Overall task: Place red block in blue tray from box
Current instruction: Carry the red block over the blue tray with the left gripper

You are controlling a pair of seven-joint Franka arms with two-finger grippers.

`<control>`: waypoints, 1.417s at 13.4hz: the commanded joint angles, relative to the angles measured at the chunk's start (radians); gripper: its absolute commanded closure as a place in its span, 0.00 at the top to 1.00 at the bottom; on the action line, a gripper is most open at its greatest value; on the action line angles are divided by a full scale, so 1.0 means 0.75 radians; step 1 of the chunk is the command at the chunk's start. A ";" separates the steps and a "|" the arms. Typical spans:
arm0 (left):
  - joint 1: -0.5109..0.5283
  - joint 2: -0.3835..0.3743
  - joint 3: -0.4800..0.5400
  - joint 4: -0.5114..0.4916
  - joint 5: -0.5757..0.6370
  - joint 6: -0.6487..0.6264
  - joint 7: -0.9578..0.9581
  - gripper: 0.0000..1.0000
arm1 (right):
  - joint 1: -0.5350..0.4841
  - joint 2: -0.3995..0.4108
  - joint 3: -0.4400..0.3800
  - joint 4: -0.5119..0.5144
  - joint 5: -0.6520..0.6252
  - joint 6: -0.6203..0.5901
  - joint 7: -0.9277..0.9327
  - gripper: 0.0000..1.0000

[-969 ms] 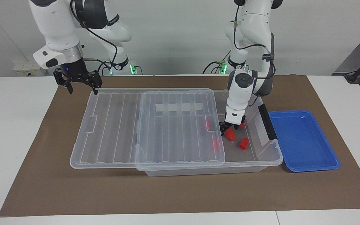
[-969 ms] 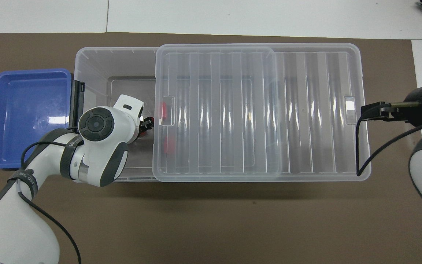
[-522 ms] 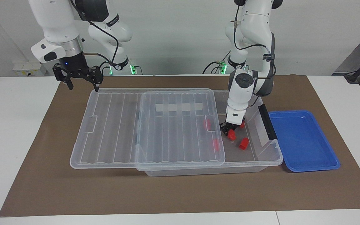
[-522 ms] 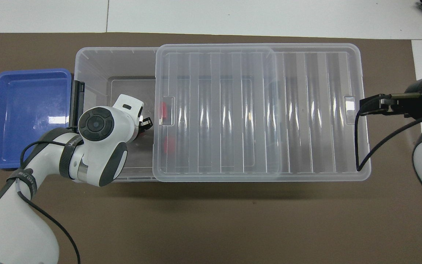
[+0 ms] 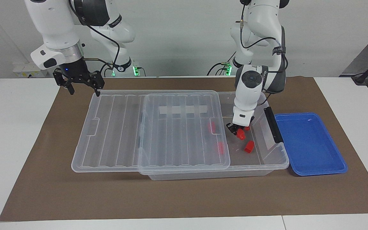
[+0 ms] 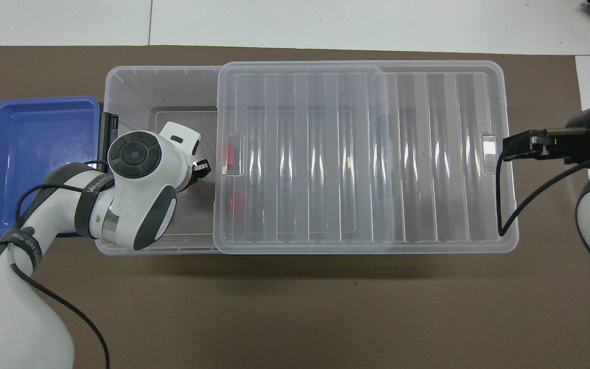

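No brand or label can be read on any of the items you see here; the only marking on the box (image 5: 268,166) is a plain whitish tape strip (image 5: 183,110), seen through the lid. The box is a large clear bin lying along the brown mat (image 5: 184,198), with a black bar handle (image 5: 273,124) at the left arm's end. Its ribbed translucent lid (image 5: 149,131) is slid toward the right arm's end, so the left arm's end of the box is uncovered.

Inside that uncovered part, the left gripper (image 5: 237,131) reaches down into the box, its fingers clamped on the red block (image 5: 241,136), which hangs just above the box floor. A second red block (image 5: 249,146) lies loose on the floor, farther from the robots than the held one. A third (image 5: 247,128) shows partly beside the gripper, nearer to the robots. Two more (image 5: 211,127) (image 5: 221,147) lie under the lid's edge and show through it.

The blue tray (image 5: 323,169) sits on the mat just beside the handle end of the box, with nothing in it.

The right gripper (image 5: 81,83) waits with its fingers apart, up in the air over the mat by the lid's corner at the right arm's end.
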 commanded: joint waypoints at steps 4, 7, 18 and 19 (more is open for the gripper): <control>0.087 -0.031 0.029 0.405 0.032 -0.557 0.336 0.00 | 0.032 -0.004 -0.028 0.021 0.028 -0.042 0.021 1.00; 0.264 -0.045 0.029 0.459 0.032 -0.605 0.645 0.00 | 0.143 -0.006 -0.147 0.021 0.026 -0.076 0.021 1.00; 0.707 -0.121 0.027 -0.050 0.006 0.118 1.278 0.00 | 0.155 -0.043 -0.155 -0.034 0.028 -0.134 0.029 1.00; 0.711 -0.115 0.029 -0.117 -0.031 0.204 1.282 0.00 | 0.149 -0.047 -0.155 -0.042 0.038 -0.128 0.025 1.00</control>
